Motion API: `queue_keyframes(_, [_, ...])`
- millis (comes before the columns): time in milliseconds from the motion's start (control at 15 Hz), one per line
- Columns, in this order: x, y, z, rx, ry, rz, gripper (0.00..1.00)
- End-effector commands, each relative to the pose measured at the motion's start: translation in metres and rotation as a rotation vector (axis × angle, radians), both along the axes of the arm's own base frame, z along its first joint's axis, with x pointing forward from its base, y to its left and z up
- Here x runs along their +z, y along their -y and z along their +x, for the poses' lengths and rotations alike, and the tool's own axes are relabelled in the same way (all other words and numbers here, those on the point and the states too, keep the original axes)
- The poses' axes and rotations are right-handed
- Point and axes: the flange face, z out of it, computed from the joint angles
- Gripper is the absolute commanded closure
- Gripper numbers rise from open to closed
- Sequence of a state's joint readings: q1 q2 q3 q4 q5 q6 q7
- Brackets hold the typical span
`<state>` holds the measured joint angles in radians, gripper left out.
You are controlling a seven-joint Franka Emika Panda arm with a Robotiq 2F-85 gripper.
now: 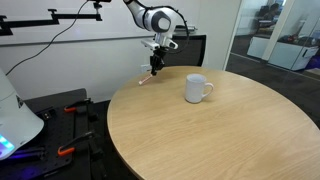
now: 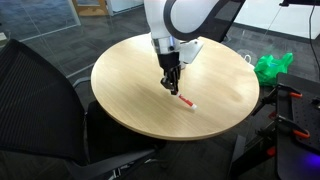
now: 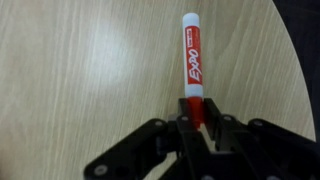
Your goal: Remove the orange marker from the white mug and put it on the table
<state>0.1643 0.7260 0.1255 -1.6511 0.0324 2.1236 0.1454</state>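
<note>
The orange marker (image 3: pixel 191 55) is an Expo pen with a white cap end. It lies slanted with its far end on the round wooden table (image 1: pixel 230 130), near the table's edge. My gripper (image 3: pixel 196 116) is shut on its orange end. In both exterior views the gripper (image 1: pixel 155 64) (image 2: pixel 172 86) points down at the table with the marker (image 1: pixel 146 79) (image 2: pixel 187 101) sticking out from the fingertips. The white mug (image 1: pixel 197 88) stands upright on the table, apart from the gripper, and looks empty.
The table edge (image 3: pixel 292 60) runs close beside the marker, with dark floor beyond it. A black chair (image 2: pixel 40 110) stands by the table. A green bag (image 2: pixel 272 66) lies on the floor, and tool clutter (image 1: pixel 60 120) lies on the black bench beside the table.
</note>
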Motion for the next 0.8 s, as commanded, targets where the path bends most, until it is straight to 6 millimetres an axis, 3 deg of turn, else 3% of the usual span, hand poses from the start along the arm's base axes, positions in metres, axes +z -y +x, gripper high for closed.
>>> queue_keyframes(0, [-0.0067, -0.0013, 0.0122, -0.033, -0.049, -0.007, 0.95])
queue_keyframes(67, [-0.009, -0.0013, 0.0137, -0.037, -0.056, -0.014, 0.95])
queue_keyframes(133, [-0.0113, -0.0013, 0.0148, -0.037, -0.064, -0.018, 0.85])
queue_keyframes(200, [-0.0122, -0.0019, 0.0158, -0.039, -0.07, -0.025, 0.56])
queue_keyframes(267, [-0.0137, -0.0023, 0.0164, -0.042, -0.077, -0.031, 0.55])
queue_keyframes(733, [-0.0078, -0.0086, 0.0193, -0.046, -0.069, -0.043, 0.05])
